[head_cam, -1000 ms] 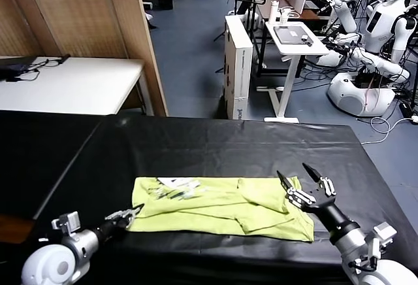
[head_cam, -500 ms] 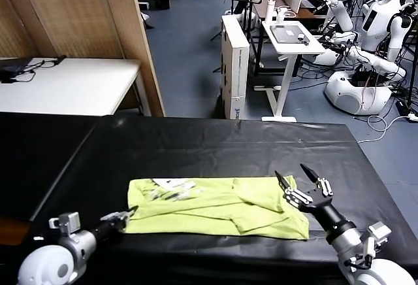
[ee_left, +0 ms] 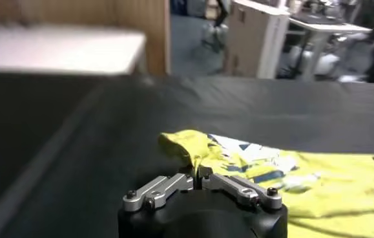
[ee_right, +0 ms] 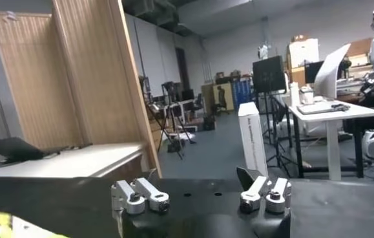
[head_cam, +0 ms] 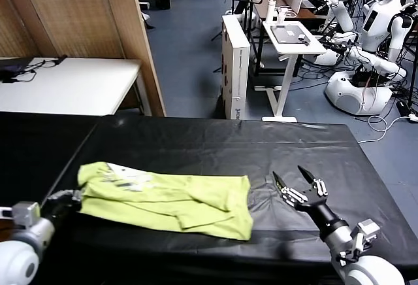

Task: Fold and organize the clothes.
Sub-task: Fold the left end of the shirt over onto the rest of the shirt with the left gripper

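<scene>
Your left gripper (ee_left: pixel 197 173) pinches the soft, light T-shirt (head_cam: pixel 166 197) at its corner hem; right gripper (head_cam: pixel 299 184) fingers spread, so grip edges.

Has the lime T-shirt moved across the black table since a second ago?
Yes. The T-shirt, pinched by the left gripper, slid toward the robot's left along the black table, away from the open right gripper.

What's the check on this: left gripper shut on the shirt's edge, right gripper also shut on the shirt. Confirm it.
Wrong about the right gripper: the head view shows it open and clear of the shirt, above bare table. The left gripper is shut on the shirt's edge, as you said.
</scene>
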